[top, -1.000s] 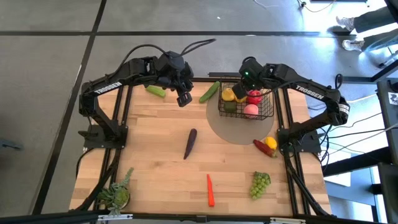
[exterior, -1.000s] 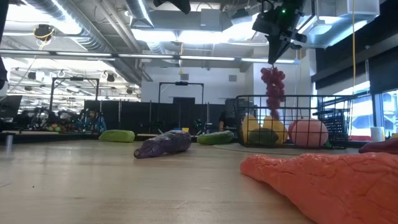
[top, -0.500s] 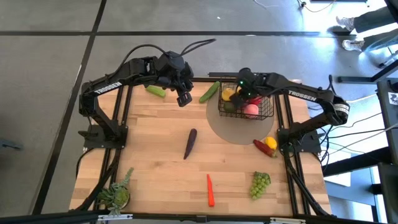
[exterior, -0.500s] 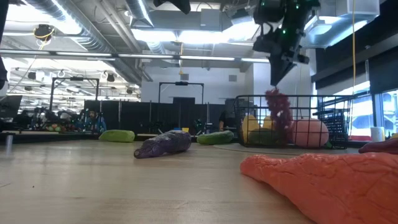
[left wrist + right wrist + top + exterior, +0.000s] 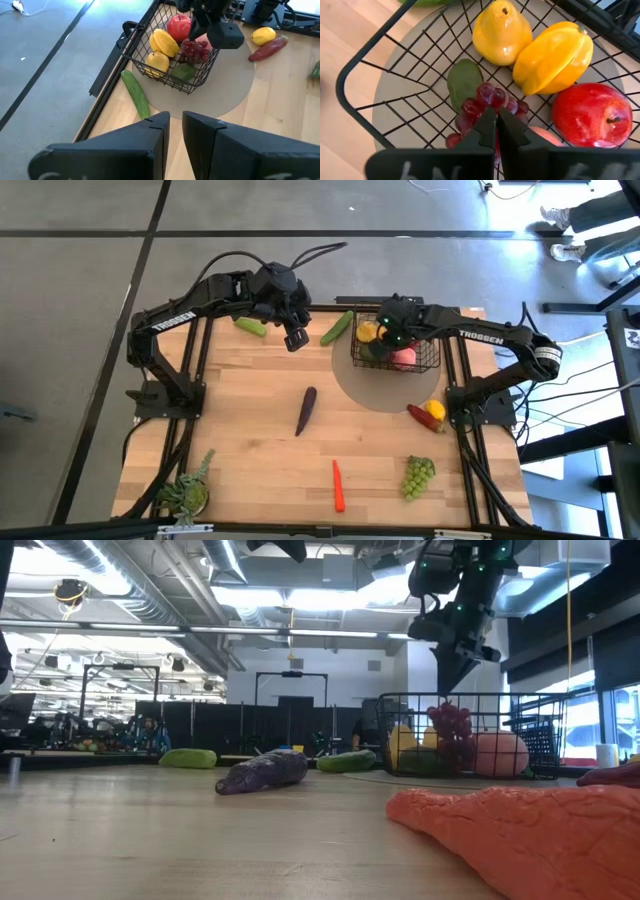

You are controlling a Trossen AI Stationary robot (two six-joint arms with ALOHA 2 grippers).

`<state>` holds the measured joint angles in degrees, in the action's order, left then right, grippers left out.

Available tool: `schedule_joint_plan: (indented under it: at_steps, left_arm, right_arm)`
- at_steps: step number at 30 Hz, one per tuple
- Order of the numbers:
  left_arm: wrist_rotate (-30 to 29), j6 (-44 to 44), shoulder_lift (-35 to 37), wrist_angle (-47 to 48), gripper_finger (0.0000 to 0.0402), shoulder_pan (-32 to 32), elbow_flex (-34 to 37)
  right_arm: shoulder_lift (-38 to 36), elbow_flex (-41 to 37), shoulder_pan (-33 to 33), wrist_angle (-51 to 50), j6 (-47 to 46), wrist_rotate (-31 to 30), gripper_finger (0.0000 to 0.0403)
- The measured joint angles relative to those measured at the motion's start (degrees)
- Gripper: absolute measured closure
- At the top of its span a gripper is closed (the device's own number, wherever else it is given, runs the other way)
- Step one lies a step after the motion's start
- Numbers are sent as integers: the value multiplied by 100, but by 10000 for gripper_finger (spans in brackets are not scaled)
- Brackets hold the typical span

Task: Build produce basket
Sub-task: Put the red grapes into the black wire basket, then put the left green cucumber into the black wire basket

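Observation:
The black wire basket (image 5: 396, 370) stands on a grey round mat at the far right. It holds a yellow pear (image 5: 501, 31), a yellow pepper (image 5: 552, 55), a red apple (image 5: 590, 115), a green piece (image 5: 464, 80) and a pink fruit. My right gripper (image 5: 496, 120) reaches down into the basket, shut on the dark red grapes (image 5: 487, 102). My left gripper (image 5: 295, 339) hangs high over the table's far middle, its fingers almost together with nothing between them. On the table lie the eggplant (image 5: 306, 410), the carrot (image 5: 338, 485) and the green grapes (image 5: 418, 476). My right gripper pinches the top of the dark grape bunch (image 5: 492, 107) between its two fingers. It comes steeply from above, pointing down into the basket. The fingers hide the exact spot. The bunch (image 5: 452, 735) sits below the basket's rim, against the green piece and the other fruit.
Two green cucumbers (image 5: 337, 328) (image 5: 250, 326) lie at the far edge. A lemon (image 5: 435, 409) and a red pepper (image 5: 421, 417) sit near the right edge. A pineapple lies at the near left corner. Bare wood spreads around the eggplant.
My right gripper has gone down toward the basket and tipped steeper, staying shut on the dark grapes. The bunch, which hung stretched out over the rim, now sits bunched up inside the basket among the other fruit.

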<state>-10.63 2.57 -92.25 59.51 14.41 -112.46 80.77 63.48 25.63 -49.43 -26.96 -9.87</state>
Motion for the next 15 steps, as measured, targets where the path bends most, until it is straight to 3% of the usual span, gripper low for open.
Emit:
schedule_joint_plan:
  at_steps: [8,15]
  left_arm:
    - [0,-6,0,0,360,0,0]
    - [0,-13,0,2,360,0,0]
  right_arm:
    - [0,0,0,54,43,397,396]
    - [0,0,0,52,173,396,346]
